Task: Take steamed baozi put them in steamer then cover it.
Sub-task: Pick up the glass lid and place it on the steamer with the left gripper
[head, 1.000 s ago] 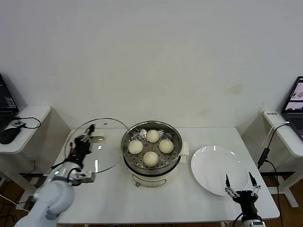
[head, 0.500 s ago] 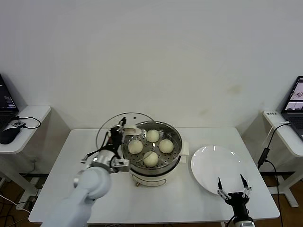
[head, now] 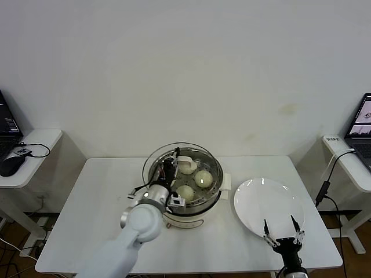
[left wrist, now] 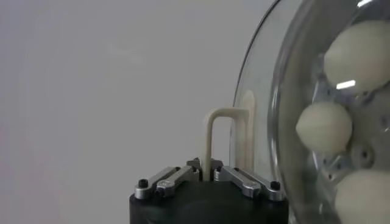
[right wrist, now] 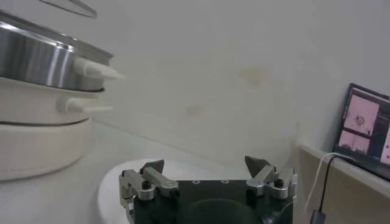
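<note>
Left claw (head: 170,168) is clamped shut on the cream handle (left wrist: 226,140) of the glass cover (head: 182,174), holding the cover over the steamer (head: 185,200). In the head view the cover's rim nearly overlaps the pot rim, offset slightly toward 9 o'clock, so probably not seated yet. Wrist view shows the fingers pinching the handle's loop from both sides; a centre-handle grip keeps the disc balanced and the glass clear of the claw.

Baozi (head: 203,178) are already on the perforated tray, seen through the glass at roughly 12, 3 and 6 o'clock; the fourth is hidden behind the claw. Loading looks done, only the covering step remains.

Steamer sits mid-table (head: 104,197) on its white base. Bare tabletop at its 9 o'clock gives the left arm an easy retreat path. Cover rim must drop inside the pot lip all round; a small shift toward 3 o'clock seems needed before lowering, else the rim may ride the edge.

At the steamer's 3 o'clock, close but not touching, the white plate (head: 269,207) sits with nothing on it. Right claw (head: 283,233) is parked at the plate's 6 o'clock, near the front table edge, fingers spread wide, holding nothing, well apart from the cover's path.
</note>
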